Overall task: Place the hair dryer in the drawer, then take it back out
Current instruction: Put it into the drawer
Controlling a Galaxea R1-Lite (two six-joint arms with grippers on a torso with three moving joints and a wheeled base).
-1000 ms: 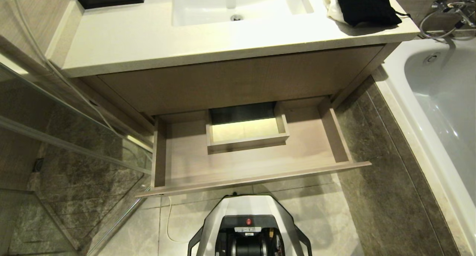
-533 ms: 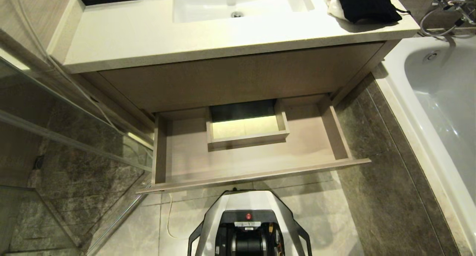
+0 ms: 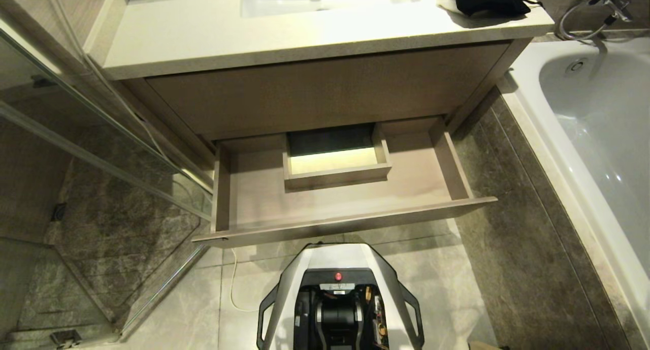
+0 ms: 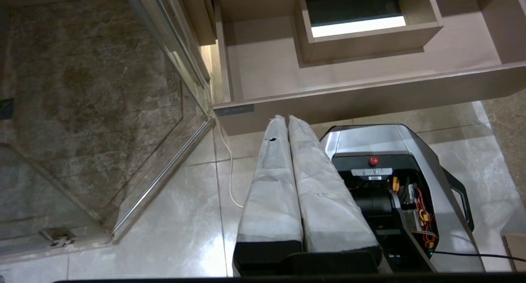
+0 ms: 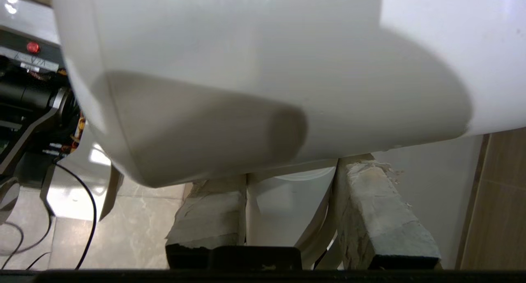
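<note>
One hair dryer (image 5: 254, 69) filled the upper part of our right wrist view, its white handle clamped between the two padded fingers (image 5: 382, 209) of our right gripper (image 5: 287, 213). Ahead of us the drawer (image 3: 335, 202) stood pulled out at the centre of the head view, nothing lying on its floor. Our left gripper (image 4: 287, 123) hung with its wrapped fingers pressed together back from the drawer, out of the head view.

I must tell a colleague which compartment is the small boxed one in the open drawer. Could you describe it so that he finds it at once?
Start at the vanity counter with the sink. Below its tall wood panel, the wide shallow drawer stands pulled out. The small box sits at the middle of the drawer's back edge; unlike the plain wood floor around it, it has its own low walls and a brightly lit opening.
</note>
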